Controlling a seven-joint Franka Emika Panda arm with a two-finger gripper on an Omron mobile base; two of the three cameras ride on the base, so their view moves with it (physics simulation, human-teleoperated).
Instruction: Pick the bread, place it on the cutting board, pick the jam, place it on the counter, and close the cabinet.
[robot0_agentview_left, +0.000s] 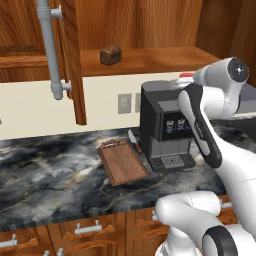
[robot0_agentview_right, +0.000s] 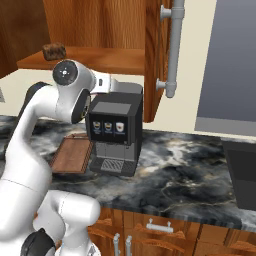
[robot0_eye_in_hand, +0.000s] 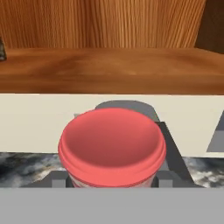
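Jam (robot0_eye_in_hand: 112, 148) — upright, above coffee machine (robot0_agentview_left: 162, 125)

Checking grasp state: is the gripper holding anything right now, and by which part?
Looks like the jam jar, close up in the hand view, held between the fingers above the coffee machine.

Left base view looks forward and down from behind the arm, coffee machine (robot0_agentview_left: 165, 127) right of centre; right base view faces the same machine (robot0_agentview_right: 116, 131) from the opposite side; hand view sits close above it (robot0_eye_in_hand: 168, 144), facing the wall.
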